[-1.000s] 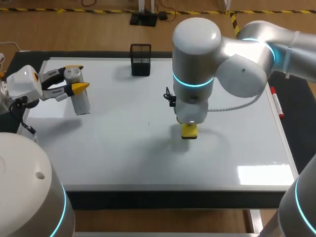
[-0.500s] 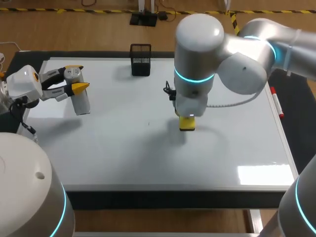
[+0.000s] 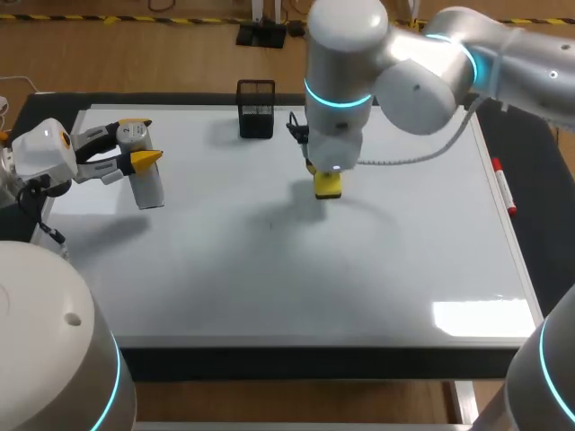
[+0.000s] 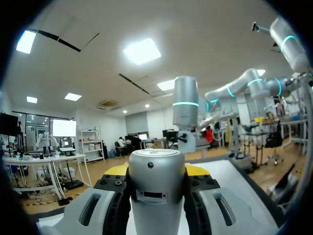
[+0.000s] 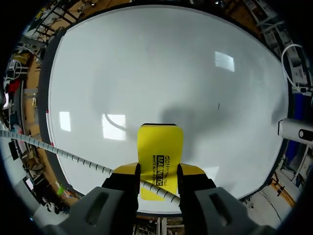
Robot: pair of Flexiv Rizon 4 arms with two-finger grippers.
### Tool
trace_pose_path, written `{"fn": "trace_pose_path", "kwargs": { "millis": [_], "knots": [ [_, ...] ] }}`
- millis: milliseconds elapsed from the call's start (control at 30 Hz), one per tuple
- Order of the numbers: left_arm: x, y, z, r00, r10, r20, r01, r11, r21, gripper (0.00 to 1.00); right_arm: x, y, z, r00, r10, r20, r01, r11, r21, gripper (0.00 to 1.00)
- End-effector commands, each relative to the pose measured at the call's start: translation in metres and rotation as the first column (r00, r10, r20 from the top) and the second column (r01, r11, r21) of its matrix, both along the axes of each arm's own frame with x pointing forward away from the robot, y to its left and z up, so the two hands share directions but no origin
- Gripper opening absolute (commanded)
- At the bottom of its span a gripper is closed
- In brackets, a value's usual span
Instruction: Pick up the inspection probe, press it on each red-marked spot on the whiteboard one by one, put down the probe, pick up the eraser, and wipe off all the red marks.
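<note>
Zero red marks: can't spot a single one on the whiteboard [image 3: 404,260], so I'd say the wiping is basically done.
Left pincer [image 3: 141,140]: clamped on the inspection probe [image 3: 149,187] at the board's left side, so the probe hasn't been put down.
Right pincer [image 5: 159,172]: closed on the yellow eraser [image 3: 328,183], which is over the middle of the board, toward its far edge.
Left to do: probably just parking the probe and eraser.

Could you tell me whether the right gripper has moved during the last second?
Yes, the right gripper, holding the eraser, has moved toward the black mesh holder.
</note>
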State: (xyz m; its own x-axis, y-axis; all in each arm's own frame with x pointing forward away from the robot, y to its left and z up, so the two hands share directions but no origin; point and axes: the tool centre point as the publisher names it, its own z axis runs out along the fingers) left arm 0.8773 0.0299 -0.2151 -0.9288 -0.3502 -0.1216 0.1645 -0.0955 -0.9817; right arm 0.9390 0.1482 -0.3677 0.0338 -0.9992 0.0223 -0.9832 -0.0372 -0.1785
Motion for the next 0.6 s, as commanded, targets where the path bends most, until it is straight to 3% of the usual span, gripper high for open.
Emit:
{"fn": "trace_pose_path", "kwargs": {
  "millis": [33,600],
  "knots": [
    [0.0,0.0,0.001,1.0,0.0,0.001,0.0,1.0,-0.001,0.0,0.033,0.005,-0.005,0.999,-0.006,-0.038,0.006,1.0,-0.015,0.0],
    [0.0,0.0,0.001,1.0,0.0,0.001,0.0,1.0,-0.001,0.0,0.105,0.009,-0.013,0.998,-0.014,-0.06,0.014,1.0,-0.006,0.0]
  ]
}}
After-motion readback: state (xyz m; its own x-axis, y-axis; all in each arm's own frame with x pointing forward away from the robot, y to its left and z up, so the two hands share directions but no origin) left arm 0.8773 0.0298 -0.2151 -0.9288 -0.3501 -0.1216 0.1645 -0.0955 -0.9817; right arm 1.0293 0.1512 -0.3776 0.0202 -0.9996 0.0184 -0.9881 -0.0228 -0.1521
